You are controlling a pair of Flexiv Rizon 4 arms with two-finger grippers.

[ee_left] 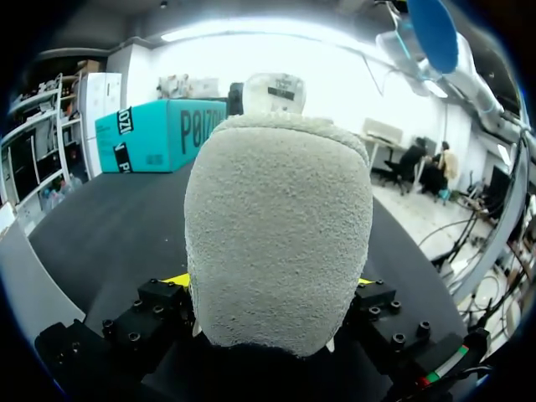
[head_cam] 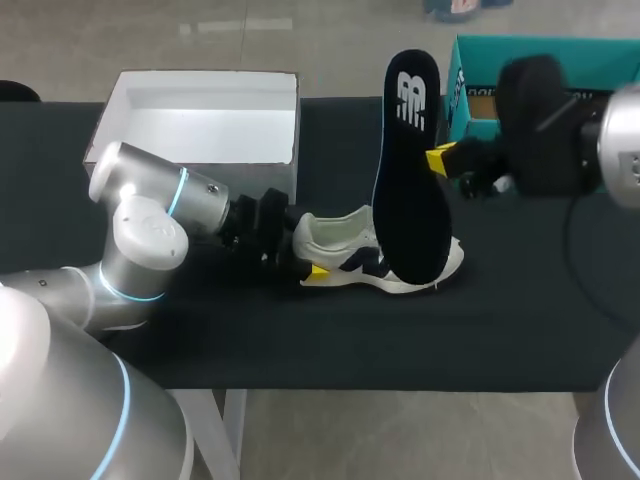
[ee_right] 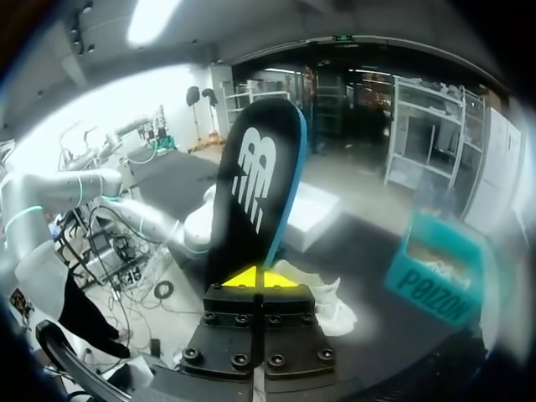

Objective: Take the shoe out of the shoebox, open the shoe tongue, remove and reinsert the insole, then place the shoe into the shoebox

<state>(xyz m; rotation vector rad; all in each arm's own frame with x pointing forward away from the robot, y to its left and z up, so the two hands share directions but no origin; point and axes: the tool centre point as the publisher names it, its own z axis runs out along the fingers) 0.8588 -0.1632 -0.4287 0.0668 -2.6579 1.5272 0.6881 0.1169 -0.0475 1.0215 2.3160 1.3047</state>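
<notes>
**Table layout.** In the head view, the black table (head_cam: 300,340) carries a white box (head_cam: 200,130) at 11 o'clock from the table centre. Its top is open. A teal box (head_cam: 470,90) stands at 2 o'clock, at the far edge.

**Shoe.** The white shoe (head_cam: 340,240) lies at the table centre, sole down, close to the white box's near right corner. The heel points to 9 o'clock and the toe to 3 o'clock.

**Left arm.** The left gripper (head_cam: 305,255) enters from 9 o'clock and is clamped on the heel. In the left wrist view, the heel of the shoe (ee_left: 280,234) fills the space between the two fingers of the left gripper (ee_left: 270,280), with a yellow tip pressed against each side. The teal box (ee_left: 159,134) stands ahead on the table.

**Right arm.** The right gripper (head_cam: 441,160) enters from 3 o'clock. It is closed on the edge of the dark insole (head_cam: 410,180). The insole is out of the shoe, held upright above its toe half. In the right wrist view, the insole (ee_right: 251,184) rises from the pinched tips of the right gripper (ee_right: 261,278). The shoe (ee_right: 327,293), white box (ee_right: 314,209) and teal box (ee_right: 435,276) lie beyond.
</notes>
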